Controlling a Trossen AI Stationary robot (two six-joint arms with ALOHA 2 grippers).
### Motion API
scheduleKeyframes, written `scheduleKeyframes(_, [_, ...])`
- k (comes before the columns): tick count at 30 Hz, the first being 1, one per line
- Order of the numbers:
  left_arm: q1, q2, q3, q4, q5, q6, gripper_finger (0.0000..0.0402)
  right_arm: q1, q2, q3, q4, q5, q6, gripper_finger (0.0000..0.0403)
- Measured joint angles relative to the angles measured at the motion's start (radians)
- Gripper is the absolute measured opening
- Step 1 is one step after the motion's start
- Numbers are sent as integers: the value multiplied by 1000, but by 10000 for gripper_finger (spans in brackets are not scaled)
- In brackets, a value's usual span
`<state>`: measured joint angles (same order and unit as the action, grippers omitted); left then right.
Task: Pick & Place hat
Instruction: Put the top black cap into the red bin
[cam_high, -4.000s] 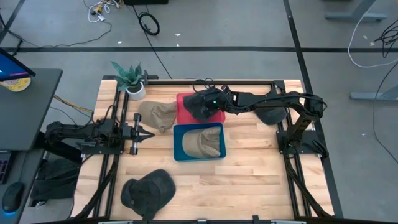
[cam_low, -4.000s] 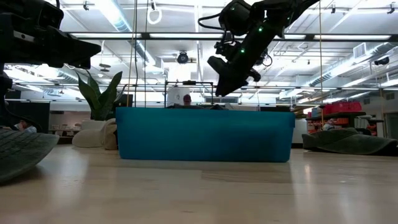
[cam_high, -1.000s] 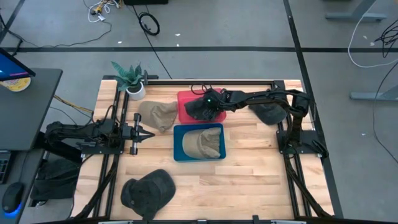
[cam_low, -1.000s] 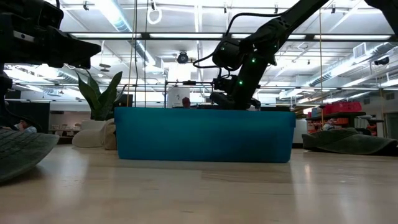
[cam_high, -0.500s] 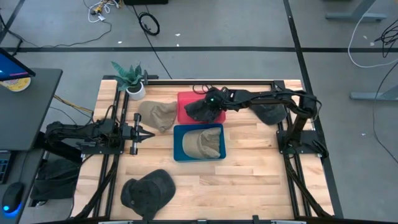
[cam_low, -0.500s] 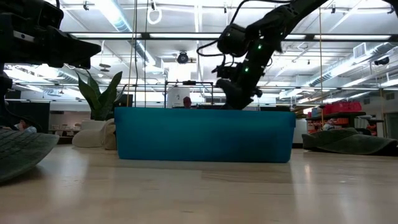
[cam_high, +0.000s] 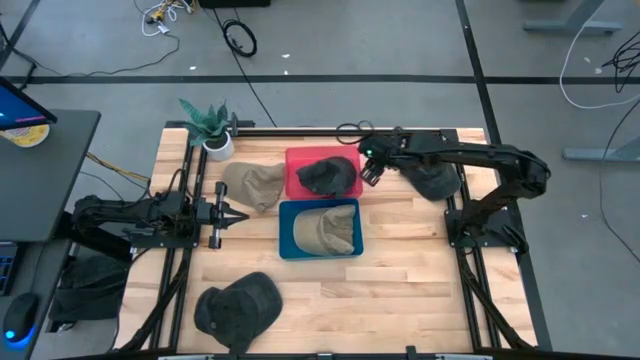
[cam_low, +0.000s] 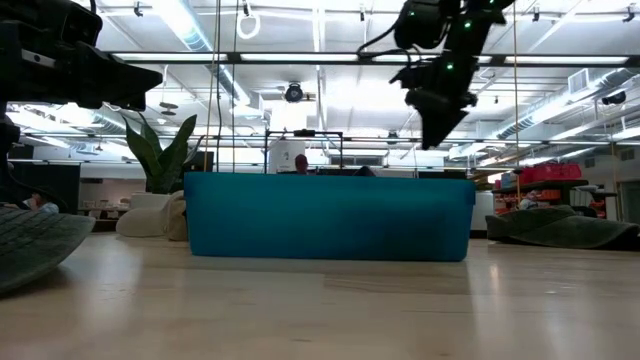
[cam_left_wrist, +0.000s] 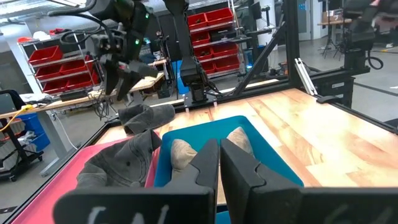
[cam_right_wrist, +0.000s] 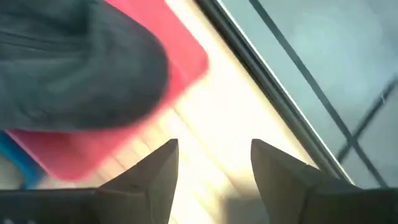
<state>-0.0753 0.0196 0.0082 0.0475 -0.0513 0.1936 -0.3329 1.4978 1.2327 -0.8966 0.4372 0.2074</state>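
A dark grey hat (cam_high: 330, 175) lies in the red bin (cam_high: 296, 160), crumpled, its brim toward the table's right. My right gripper (cam_high: 369, 175) hangs open just right of that bin, above the table, touching nothing; its wrist view shows the hat (cam_right_wrist: 74, 68) and the bin's corner (cam_right_wrist: 186, 62) ahead of the fingers. In the low view it (cam_low: 432, 125) is high above the blue bin (cam_low: 330, 215). My left gripper (cam_high: 232, 213) waits shut at the table's left, pointing at the blue bin (cam_high: 285, 232).
A tan hat (cam_high: 322, 230) lies in the blue bin. Another tan hat (cam_high: 252, 183) rests on the table left of the red bin, beside a potted plant (cam_high: 210, 128). Dark hats lie at the near left (cam_high: 238, 305) and far right (cam_high: 435, 182).
My right gripper was low over the red bin with the dark hat. It let go, rose and drew back toward the table's right edge. The hat stayed lying in the red bin.
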Motion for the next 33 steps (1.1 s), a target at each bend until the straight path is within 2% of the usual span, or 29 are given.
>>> scheduleKeyframes(8, [0,0,0,0,0,0,18,-44,-38,-18,-182,0,72,203])
scheduleKeyframes(15, [0,0,0,0,0,0,18,-140,-38,-144,-243,-9,44,203])
scheduleKeyframes(21, [0,0,0,0,0,0,18,-248,-37,-276,-241,-10,-12,203])
scheduleKeyframes(30, [0,0,0,0,0,0,18,-351,-37,-448,-106,-50,-82,202])
scheduleKeyframes(33, [0,0,0,0,0,0,18,-366,-39,-476,-67,-52,-117,180])
